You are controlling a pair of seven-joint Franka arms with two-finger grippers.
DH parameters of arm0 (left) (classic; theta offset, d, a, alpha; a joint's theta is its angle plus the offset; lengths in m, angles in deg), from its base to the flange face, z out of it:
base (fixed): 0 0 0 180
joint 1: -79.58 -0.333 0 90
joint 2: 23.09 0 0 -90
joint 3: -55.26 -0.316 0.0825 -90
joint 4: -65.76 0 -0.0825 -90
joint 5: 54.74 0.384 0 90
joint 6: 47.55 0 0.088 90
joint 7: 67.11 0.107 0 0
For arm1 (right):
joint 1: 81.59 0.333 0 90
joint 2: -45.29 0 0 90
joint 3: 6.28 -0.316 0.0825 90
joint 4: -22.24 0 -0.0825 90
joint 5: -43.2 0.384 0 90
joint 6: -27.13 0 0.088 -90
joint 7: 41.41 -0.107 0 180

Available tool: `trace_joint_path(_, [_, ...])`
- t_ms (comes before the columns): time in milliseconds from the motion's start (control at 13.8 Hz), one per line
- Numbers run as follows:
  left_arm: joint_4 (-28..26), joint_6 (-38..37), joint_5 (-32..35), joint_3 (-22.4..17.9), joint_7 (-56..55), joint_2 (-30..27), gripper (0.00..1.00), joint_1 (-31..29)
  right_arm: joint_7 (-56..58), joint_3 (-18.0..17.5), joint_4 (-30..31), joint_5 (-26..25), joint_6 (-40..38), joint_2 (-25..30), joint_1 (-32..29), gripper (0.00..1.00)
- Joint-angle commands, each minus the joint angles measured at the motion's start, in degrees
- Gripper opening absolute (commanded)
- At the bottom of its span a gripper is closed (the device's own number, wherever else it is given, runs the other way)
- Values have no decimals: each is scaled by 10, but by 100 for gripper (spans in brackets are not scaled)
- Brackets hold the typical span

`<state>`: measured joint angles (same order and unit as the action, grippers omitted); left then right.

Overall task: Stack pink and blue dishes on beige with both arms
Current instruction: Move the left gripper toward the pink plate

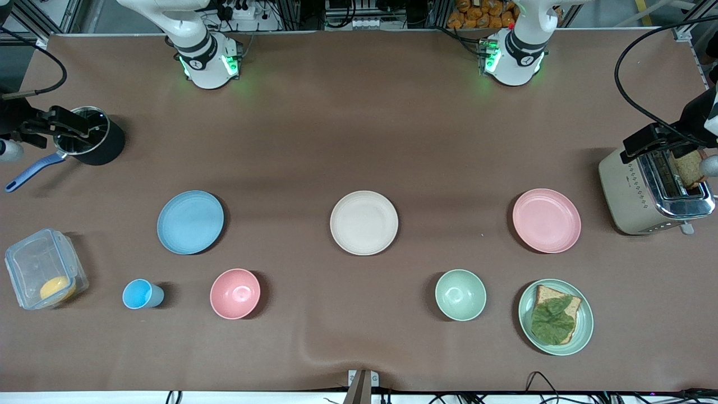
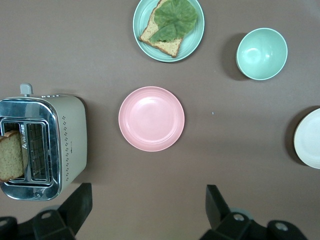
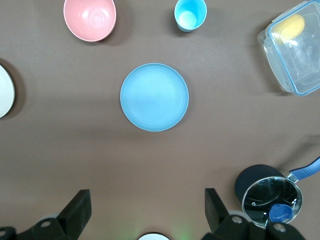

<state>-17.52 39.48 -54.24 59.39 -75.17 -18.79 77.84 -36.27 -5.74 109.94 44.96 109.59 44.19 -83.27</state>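
Three flat plates lie in a row across the table. The beige plate [image 1: 364,223] is in the middle, the blue plate [image 1: 190,222] lies toward the right arm's end and the pink plate [image 1: 546,220] toward the left arm's end. All three are bare. My left gripper [image 2: 148,210] is open and empty, high above the table, with the pink plate [image 2: 151,118] in its view. In the front view the left gripper [image 1: 648,143] overlaps the toaster. My right gripper [image 3: 147,210] is open and empty too, high up, with the blue plate [image 3: 154,97] in its view. In the front view the right gripper [image 1: 67,124] overlaps the pot.
Nearer the front camera stand a small blue cup [image 1: 140,294], a pink bowl [image 1: 235,293], a green bowl [image 1: 460,294] and a green plate with toast and a leaf [image 1: 555,317]. At the table's ends are a toaster [image 1: 645,193], a black pot [image 1: 95,140] and a clear box [image 1: 45,275].
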Motion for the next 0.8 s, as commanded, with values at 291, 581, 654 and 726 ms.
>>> trace_joint_path(291, [-1,-28,49,-7,15,-2,100,0,6,1,13,-4,0,15,0,100])
trace_joint_path(581, [-107,70,50,-7,2,22,100,-27,0,2,9,-3,-3,10,-1,100])
trace_joint_path(654, [-143,115,47,-5,3,24,100,-47,-1,2,8,-4,-11,10,-2,100])
trace_joint_path(726, [-199,182,41,-4,4,26,100,-66,-1,2,8,-4,-13,8,-3,100])
